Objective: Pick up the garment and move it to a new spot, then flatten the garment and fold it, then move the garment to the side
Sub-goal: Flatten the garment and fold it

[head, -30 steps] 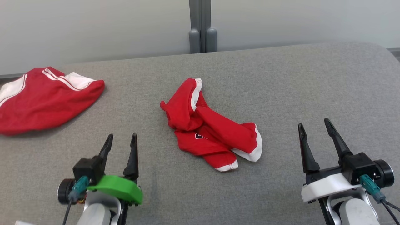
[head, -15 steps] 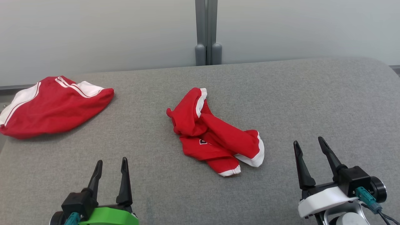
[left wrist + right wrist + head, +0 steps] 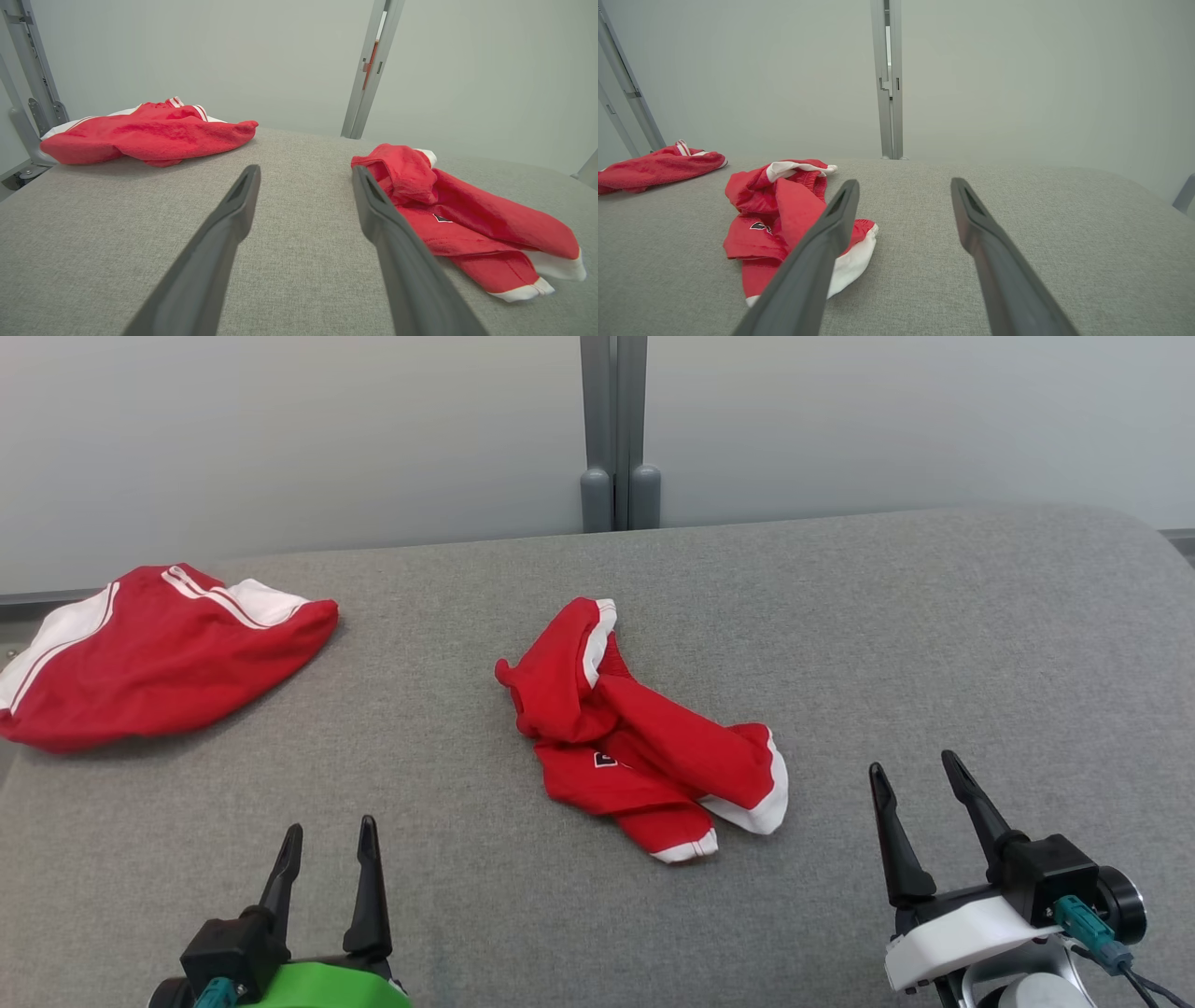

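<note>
The grey padded surface (image 3: 934, 616) is seen from above by the head camera, angled forward and down, and skimmed low by both wrist cameras; the crumpled red garment (image 3: 635, 737) is shared by all three views.

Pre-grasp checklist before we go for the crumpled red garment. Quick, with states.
1. The left pincer is open with nothing in it: ok.
2. The right pincer is open with nothing in it: ok.
3. The crumpled garment lies between the two pincers, untouched and in full view: ok.
4. The second red garment lies apart at the far left, not tangled with the target: ok.
5. The grey surface right of the target has room for a new spot: ok.
6. Target flat enough to fold: not ok, it is bunched and overlaps itself.
</note>
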You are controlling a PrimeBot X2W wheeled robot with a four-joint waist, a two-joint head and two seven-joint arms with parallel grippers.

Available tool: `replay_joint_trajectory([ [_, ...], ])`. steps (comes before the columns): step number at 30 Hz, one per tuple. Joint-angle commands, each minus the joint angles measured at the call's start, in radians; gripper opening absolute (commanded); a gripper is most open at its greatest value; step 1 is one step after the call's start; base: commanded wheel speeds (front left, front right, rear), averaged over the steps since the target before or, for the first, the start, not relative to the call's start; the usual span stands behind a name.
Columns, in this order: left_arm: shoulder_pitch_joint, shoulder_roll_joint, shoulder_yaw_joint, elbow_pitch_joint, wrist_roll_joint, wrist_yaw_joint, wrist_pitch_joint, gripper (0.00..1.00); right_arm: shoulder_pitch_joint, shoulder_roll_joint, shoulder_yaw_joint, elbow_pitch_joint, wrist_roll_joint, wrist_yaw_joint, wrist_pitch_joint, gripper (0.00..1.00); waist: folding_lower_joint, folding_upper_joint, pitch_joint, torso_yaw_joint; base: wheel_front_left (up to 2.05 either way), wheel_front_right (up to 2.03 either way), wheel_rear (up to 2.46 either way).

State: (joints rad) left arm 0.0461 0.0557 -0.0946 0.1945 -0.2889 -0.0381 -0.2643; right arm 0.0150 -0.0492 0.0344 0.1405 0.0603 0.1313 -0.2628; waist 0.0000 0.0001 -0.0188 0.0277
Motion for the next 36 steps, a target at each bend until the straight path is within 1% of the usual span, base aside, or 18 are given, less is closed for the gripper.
replay_joint_trajectory([
  [1,0.006,0.000,0.006,0.002,0.008,-0.005,0.000,1.00,-0.006,-0.002,-0.001,0.002,-0.002,-0.001,-0.003,1.00,0.0000,-0.0001,0.000,0.001,0.00,0.00,0.00],
  [10,0.001,-0.003,0.010,0.015,0.016,-0.014,0.000,1.00,-0.016,-0.002,-0.011,0.015,-0.024,-0.001,-0.003,1.00,0.0000,-0.0001,0.003,0.010,0.00,0.00,0.00],
  [13,-0.004,-0.004,0.006,0.018,0.017,-0.016,0.000,1.00,-0.027,-0.002,-0.022,0.038,-0.044,-0.001,-0.003,1.00,0.0000,-0.0001,0.007,0.019,0.00,0.00,0.00],
  [16,-0.012,-0.004,0.000,0.021,0.018,-0.019,0.000,1.00,-0.046,-0.002,-0.004,0.078,-0.066,-0.001,-0.003,1.00,0.0000,-0.0001,0.014,0.031,0.00,0.00,0.00],
  [19,-0.020,-0.005,-0.012,0.024,0.019,-0.022,0.000,1.00,-0.065,-0.002,0.042,0.142,-0.078,-0.001,-0.003,1.00,0.0000,-0.0001,0.024,0.052,0.00,0.00,0.00],
  [28,-0.050,-0.005,-0.029,0.023,0.012,-0.017,0.000,1.00,-0.154,-0.002,0.202,0.397,-0.040,-0.001,-0.003,1.00,0.0000,-0.0001,0.079,0.129,0.00,0.00,0.00],
  [34,-0.064,-0.005,-0.038,0.024,0.007,-0.011,0.000,1.00,-0.245,-0.003,0.249,0.535,-0.028,-0.001,-0.003,1.00,0.0000,-0.0001,0.108,0.171,0.00,0.00,0.00],
  [35,-0.066,-0.005,-0.038,0.024,0.006,-0.010,0.000,1.00,-0.257,-0.003,0.253,0.554,-0.026,-0.001,-0.003,0.85,0.0000,-0.0001,0.112,0.175,0.00,0.00,0.00],
  [36,-0.069,-0.005,-0.038,0.024,0.005,-0.009,0.000,1.00,-0.270,-0.003,0.259,0.572,-0.024,-0.001,-0.003,0.45,0.0000,-0.0001,0.114,0.180,0.00,0.00,0.00],
])
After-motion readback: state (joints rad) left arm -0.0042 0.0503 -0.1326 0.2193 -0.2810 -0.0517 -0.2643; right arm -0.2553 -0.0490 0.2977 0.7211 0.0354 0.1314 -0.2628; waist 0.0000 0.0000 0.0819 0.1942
